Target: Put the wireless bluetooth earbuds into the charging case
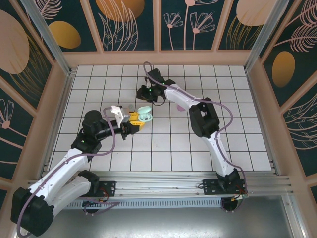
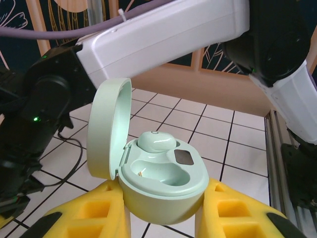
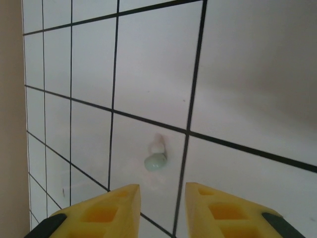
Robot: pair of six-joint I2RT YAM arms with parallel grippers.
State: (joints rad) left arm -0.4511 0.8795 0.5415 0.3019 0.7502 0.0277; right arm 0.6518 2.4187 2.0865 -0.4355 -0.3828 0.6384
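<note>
Left tool [image 2: 161, 218] clamping open mint case [image 2: 166, 186], one earbud [image 2: 156, 141] seated

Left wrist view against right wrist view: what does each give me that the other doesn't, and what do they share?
Left wrist: the mint charging case, lid up, clamped in the left pincer, with one mint earbud seated in its far pocket and the near pocket empty; the right arm crosses behind. Right wrist: a loose mint earbud lying on a tile beside a grid line, ahead of the open, empty right pincer. Both: white tiled floor and yellow fingers at the bottom edge.
</note>
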